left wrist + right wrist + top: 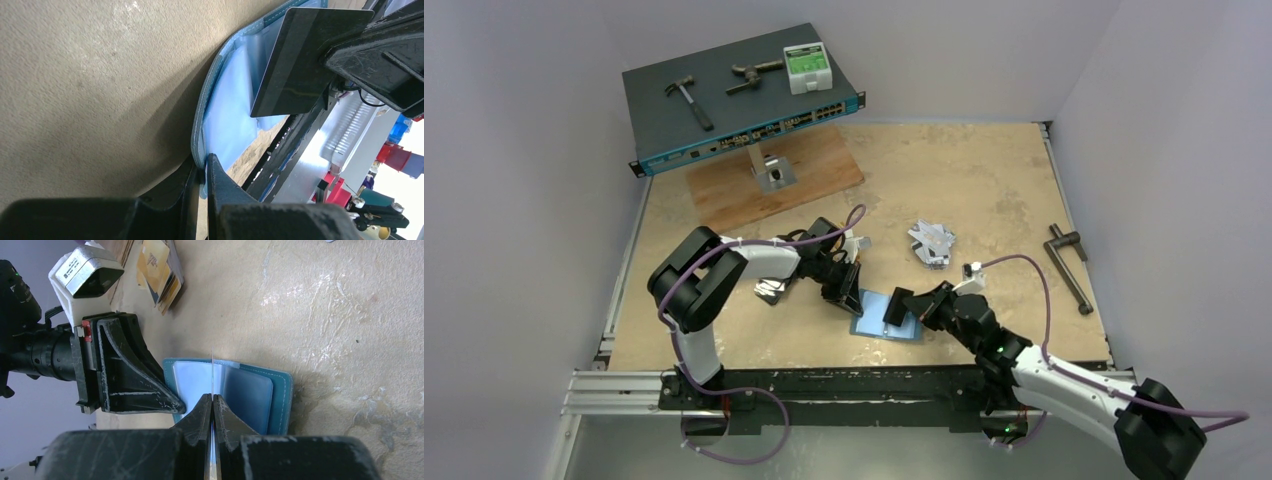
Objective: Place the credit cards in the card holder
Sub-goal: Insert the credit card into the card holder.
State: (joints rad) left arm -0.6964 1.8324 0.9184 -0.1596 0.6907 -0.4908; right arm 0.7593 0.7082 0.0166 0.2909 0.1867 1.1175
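The teal card holder (879, 325) lies open on the table, its pale inner slots (250, 390) facing up. My left gripper (202, 162) is shut on the holder's edge (200, 145), at its left side in the top view (852, 300). My right gripper (212, 396) is shut on a dark credit card (300, 60), held on edge over the open holder (212, 370). The card's lower edge is at the slots; whether it is inside one is unclear. More credit cards, gold-orange on top (162, 270), lie in a pile under the left arm (770, 291).
A silver-grey heap (932, 243) lies behind the holder. At the back left a network switch (744, 95) carrying a hammer (688, 100) stands over a wooden board (769, 180). A metal handle tool (1069, 265) lies at the right edge.
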